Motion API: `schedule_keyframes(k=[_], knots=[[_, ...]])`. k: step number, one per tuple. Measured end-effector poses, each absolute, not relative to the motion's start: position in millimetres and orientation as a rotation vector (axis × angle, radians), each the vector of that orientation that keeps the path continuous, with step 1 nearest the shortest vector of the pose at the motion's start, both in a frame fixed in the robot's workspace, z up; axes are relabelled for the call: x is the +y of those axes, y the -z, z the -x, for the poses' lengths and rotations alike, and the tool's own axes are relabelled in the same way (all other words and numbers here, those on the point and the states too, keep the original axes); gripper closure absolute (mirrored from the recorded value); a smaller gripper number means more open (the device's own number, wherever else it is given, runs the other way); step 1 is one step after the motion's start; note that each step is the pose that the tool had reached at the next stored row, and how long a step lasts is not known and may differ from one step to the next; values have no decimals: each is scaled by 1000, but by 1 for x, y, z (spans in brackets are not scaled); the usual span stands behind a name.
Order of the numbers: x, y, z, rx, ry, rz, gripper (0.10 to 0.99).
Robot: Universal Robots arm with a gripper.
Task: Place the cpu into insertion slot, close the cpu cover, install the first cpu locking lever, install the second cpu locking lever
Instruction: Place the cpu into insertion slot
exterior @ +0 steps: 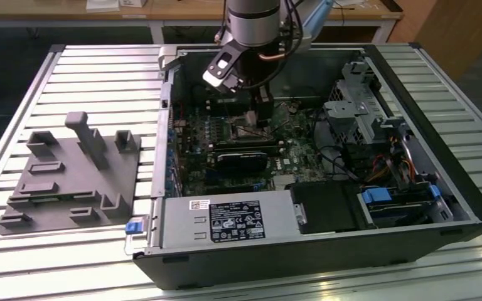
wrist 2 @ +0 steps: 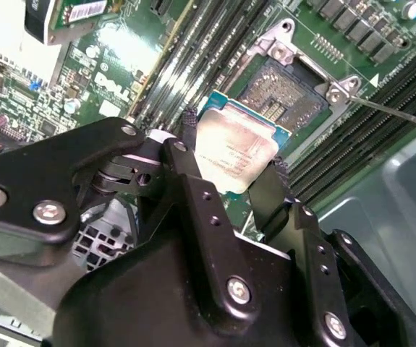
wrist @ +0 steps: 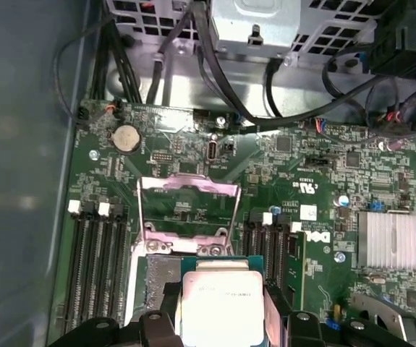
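The cpu [wrist 2: 238, 150] hung pinched by two opposite edges between the gripper's [wrist 2: 234, 144] black fingers [wrist 2: 184, 155], just beside the bare insertion slot [wrist 2: 283, 94] and not seated in it. The cpu cover [wrist: 186, 186] stood raised open over the green motherboard [wrist: 302, 155], inside the computer case [exterior: 391, 251].

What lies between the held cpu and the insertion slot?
Nothing: in the second wrist view, the stretch from the cpu to the insertion slot is bare.

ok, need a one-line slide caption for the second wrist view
The gripper clamps the cpu by two opposite edges, near the open insertion slot, chip not yet seated.
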State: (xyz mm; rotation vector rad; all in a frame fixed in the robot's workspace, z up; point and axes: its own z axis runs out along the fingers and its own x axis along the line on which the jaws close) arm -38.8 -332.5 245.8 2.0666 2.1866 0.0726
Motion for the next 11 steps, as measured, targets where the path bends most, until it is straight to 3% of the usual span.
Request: schedule_keyframes(k=[11], knots=[[-326, -239, 43, 2175, -65, -2074, 549]])
